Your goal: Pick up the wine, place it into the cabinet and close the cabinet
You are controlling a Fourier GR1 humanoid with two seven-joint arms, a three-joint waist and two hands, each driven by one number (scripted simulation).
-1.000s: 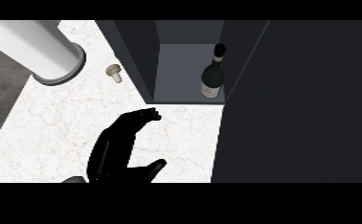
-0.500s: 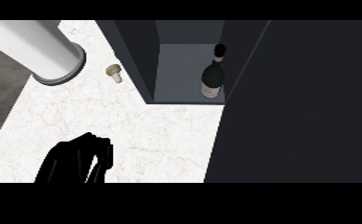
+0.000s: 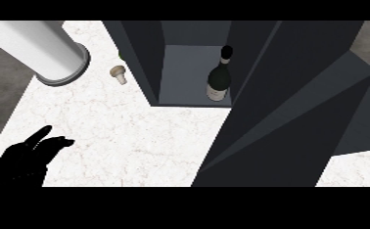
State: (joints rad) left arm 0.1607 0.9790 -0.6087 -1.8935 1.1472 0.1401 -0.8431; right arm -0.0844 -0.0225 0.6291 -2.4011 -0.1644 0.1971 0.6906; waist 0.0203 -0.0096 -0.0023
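Marble counter (image 3: 145, 145), open cabinet (image 3: 192, 61) with upright wine (image 3: 219, 79) inside

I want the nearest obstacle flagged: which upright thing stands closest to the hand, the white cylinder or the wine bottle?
The white cylinder, at the counter's left edge above the left hand; the wine bottle stands farther right, inside the cabinet.

No legible text or labels

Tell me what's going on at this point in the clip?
The wine bottle stands upright inside the open cabinet, so the placing step looks done. Nothing is being held: the only hand showing, the left hand, sits low at the left edge over the counter, fingers relaxed. The cabinet door is not shut yet. A mushroom lies beside a white cylinder.
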